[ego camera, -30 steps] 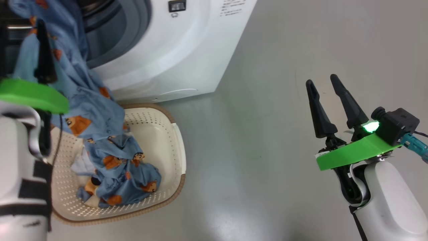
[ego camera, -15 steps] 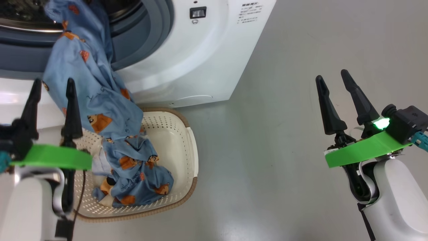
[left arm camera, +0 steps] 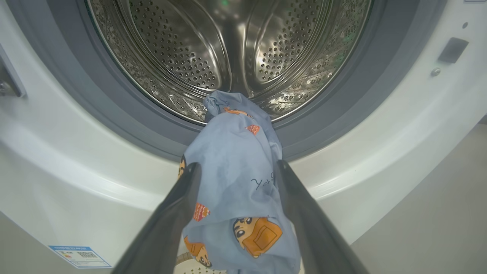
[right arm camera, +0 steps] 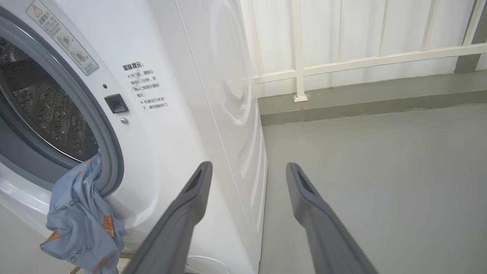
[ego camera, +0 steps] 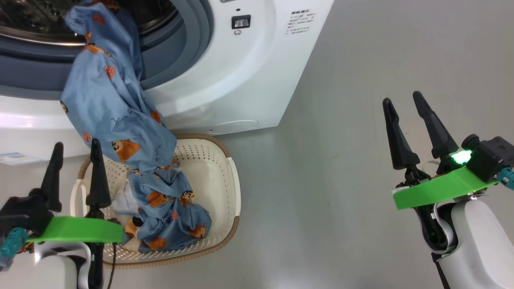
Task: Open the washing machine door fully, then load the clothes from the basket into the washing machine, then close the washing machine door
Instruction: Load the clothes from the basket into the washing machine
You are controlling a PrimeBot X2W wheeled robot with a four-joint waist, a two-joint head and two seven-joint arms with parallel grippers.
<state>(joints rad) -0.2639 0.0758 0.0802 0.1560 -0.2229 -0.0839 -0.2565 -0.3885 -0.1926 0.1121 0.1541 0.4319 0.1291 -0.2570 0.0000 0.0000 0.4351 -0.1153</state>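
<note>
The left gripper (ego camera: pixel 77 146) has pulled back from the mouth of the washing machine (ego camera: pixel 249 80) and now sits low beside the left end of the basket (ego camera: pixel 235 192). Its fingers are spread wide and hold nothing. Part of the apparent shift is the head camera moving, but the gripper is clearly farther from the opening than a second ago.

It leaves behind a blue printed garment (ego camera: pixel 108 100) that is only half delivered. One bunched end rests on the lip of the steel drum (left arm camera: pixel 190 49). The rest hangs over the grey gasket (left arm camera: pixel 95 102) and down the white front, and its tail lies on the other clothes (ego camera: pixel 172 224) in the basket. It's hard to judge how much cloth is actually inside, but it looks like very little.

The right gripper (ego camera: pixel 402 98) hovers over bare floor (ego camera: pixel 341 160), well away, fingers apart and empty.

Loading is therefore far from done. The draped garment probably needs another grasp lower down and a push deeper, or it may slide back out or foul the door seal.
</note>
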